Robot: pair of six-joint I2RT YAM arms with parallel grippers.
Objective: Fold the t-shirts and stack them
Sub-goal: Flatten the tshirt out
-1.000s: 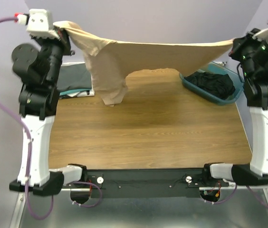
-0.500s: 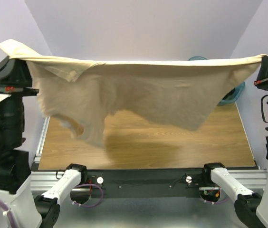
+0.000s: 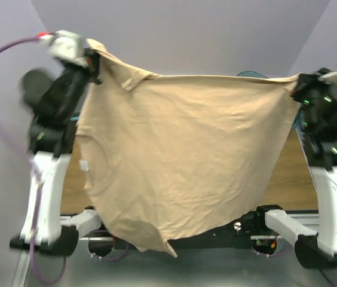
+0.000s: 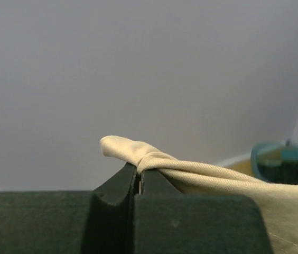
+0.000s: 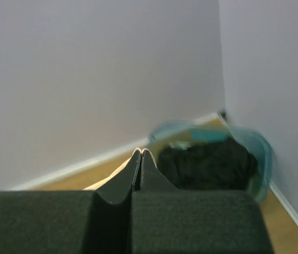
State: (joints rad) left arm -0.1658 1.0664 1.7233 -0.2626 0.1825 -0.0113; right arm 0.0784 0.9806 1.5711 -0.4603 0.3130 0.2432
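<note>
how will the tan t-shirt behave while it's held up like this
Probably very floppy: the tan t-shirt hangs in a broad, mostly smooth sheet between the left tool and right tool. Likely light, since two small pinches carry it. Its hanging lower edge may swing.

The wood-grain bench (image 3: 288, 173) carries a teal tub (image 5: 254, 142) at its far right corner, with black cloth (image 5: 207, 164) heaped inside.
</note>
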